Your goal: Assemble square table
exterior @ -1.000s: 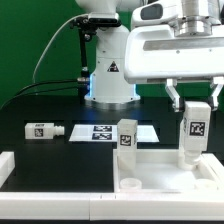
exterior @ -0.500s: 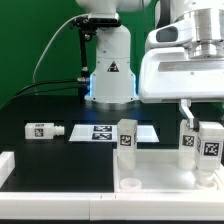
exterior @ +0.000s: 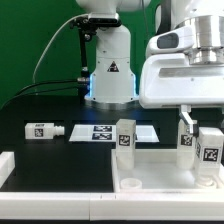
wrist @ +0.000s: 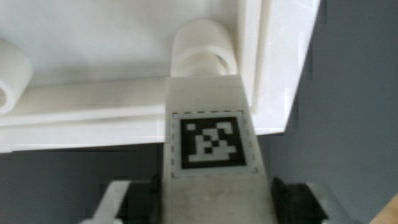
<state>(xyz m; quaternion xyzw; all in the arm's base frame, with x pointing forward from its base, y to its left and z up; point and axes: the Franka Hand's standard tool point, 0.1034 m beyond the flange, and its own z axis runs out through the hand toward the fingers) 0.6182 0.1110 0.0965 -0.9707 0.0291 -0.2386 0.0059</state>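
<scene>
One leg [wrist: 210, 105] fills the tool [wrist: 205, 200] (another leg [exterior: 42, 129] beside the marker board [exterior: 96, 132]).

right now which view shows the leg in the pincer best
Wrist view: the leg takes up the lower middle of the frame, its tag facing the camera, clamped in the pincer. The exterior view shows it only small, near that view's right edge.

Arm [exterior: 108, 60] is standing upright on its white base at the rear, upper links running out of frame. Wrist housing [exterior: 185, 70] is hanging at the exterior view's right, pointing down at a tilt. Gripper [wrist: 205, 203] is clamping a tagged leg [wrist: 210, 135]; fingers [wrist: 118, 203] are pressing its two opposite sides, jaws standing partly apart.
</scene>
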